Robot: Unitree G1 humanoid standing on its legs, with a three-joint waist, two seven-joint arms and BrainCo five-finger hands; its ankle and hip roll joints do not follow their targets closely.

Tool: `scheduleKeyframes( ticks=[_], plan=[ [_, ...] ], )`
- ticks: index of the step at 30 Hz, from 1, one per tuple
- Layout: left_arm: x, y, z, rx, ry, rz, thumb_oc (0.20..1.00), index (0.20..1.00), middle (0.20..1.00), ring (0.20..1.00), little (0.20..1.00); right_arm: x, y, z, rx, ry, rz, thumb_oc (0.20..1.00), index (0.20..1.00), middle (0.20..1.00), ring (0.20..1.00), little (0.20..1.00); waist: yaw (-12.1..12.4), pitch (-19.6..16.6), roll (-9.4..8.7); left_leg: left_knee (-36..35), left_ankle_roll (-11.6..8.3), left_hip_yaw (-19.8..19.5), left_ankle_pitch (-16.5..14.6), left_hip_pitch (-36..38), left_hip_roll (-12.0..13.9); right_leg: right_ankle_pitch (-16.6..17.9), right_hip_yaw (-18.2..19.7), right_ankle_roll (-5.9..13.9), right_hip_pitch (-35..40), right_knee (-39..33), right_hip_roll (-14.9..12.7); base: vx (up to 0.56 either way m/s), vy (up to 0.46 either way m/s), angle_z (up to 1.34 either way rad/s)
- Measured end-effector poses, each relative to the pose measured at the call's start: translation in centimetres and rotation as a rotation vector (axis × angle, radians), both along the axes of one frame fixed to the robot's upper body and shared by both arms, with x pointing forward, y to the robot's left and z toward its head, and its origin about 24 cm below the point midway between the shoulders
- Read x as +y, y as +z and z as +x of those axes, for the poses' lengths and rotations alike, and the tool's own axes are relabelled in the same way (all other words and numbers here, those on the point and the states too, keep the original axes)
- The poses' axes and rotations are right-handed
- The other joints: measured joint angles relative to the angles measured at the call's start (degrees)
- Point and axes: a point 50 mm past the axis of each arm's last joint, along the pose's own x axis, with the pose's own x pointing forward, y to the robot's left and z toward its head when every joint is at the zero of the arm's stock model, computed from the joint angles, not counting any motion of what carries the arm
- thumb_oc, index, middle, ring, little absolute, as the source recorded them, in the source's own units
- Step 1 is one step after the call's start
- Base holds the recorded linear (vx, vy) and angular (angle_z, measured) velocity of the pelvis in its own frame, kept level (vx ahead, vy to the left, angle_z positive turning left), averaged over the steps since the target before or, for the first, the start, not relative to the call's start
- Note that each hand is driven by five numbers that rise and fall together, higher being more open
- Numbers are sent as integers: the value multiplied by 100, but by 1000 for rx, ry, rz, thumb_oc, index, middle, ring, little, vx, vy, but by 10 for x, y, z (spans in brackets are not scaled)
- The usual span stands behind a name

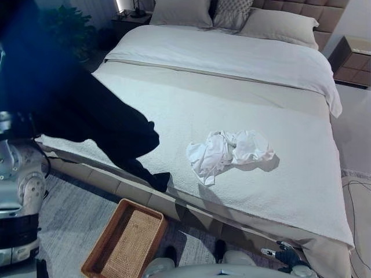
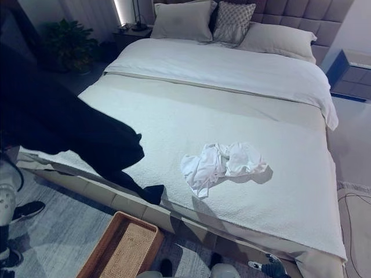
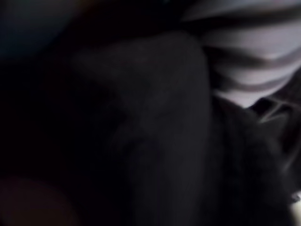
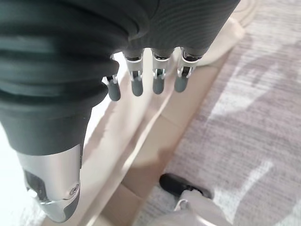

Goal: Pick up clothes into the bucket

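A black garment (image 1: pixel 87 116) hangs in the air from the upper left, its lower end dangling over the bed's front edge above a woven basket (image 1: pixel 99 238) on the floor. The same black cloth (image 3: pixel 141 132) covers the left wrist view and hides my left hand. A crumpled white garment (image 1: pixel 229 150) lies on the bed near its front edge, right of the black one. My right hand (image 4: pixel 157 84) hangs low beside the bed's base, fingers straight and holding nothing.
The wide bed (image 1: pixel 203 92) with a pale cover spans the view, with pillows (image 1: pixel 179 11) at its head. A nightstand (image 1: pixel 353 58) stands at the far right and a plant (image 1: pixel 69 29) at the far left. A dark shoe (image 2: pixel 26 209) rests on the grey rug.
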Motion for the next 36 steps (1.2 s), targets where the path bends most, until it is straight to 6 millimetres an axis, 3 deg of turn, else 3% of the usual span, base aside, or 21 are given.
scheduleKeyframes(
  ticks=[2,6,9,18,25,31,36],
  plan=[
    [5,-40,-8,101,36,-103,200,200,200,200,200,-2,3,9,-19,19,-14,1000,1000,1000,1000,1000,67,7,-16,18,-3,-39,-2,-52,-18,-28,-41,28,12,11,-29,-17,13,14],
    [10,-89,-25,254,101,-214,200,200,200,200,200,-3,5,15,-36,17,-16,1000,1000,1000,1000,1000,224,67,-128,22,-2,-82,-3,-73,-20,-48,-78,10,-49,66,-36,-4,6,3],
    [16,-107,-37,334,166,-209,200,200,200,200,200,-4,6,17,-47,8,-17,1000,1000,1000,1000,1000,290,100,-176,53,-1,-164,-4,-83,-44,-127,-148,29,-59,184,-73,-12,8,13],
    [27,-129,-65,433,289,-183,200,200,200,200,200,-3,8,18,-64,33,-19,1000,1000,1000,1000,1000,474,197,-85,108,-3,-255,-13,-255,-84,-360,-226,39,-302,594,-152,-7,6,6],
    [30,-141,-69,530,304,-138,200,200,200,200,200,-6,9,18,-60,45,-30,1000,1000,1000,1000,1000,475,230,-28,148,0,-341,-12,-263,-109,-450,-289,36,-327,708,-194,-3,12,6],
    [36,-176,-69,751,359,-38,200,200,200,200,200,-14,16,25,-82,76,-66,1000,1000,1000,1000,1000,419,261,27,198,0,-332,-12,-319,-120,-537,-285,27,-481,898,-228,-6,3,0],
    [31,-222,-60,973,381,-21,200,200,200,200,200,-12,19,33,-113,87,-66,1000,1000,1000,1000,1000,390,322,-11,334,0,-283,-13,-574,-133,-617,-208,-15,-880,1202,-253,-68,30,-6]
  ],
)
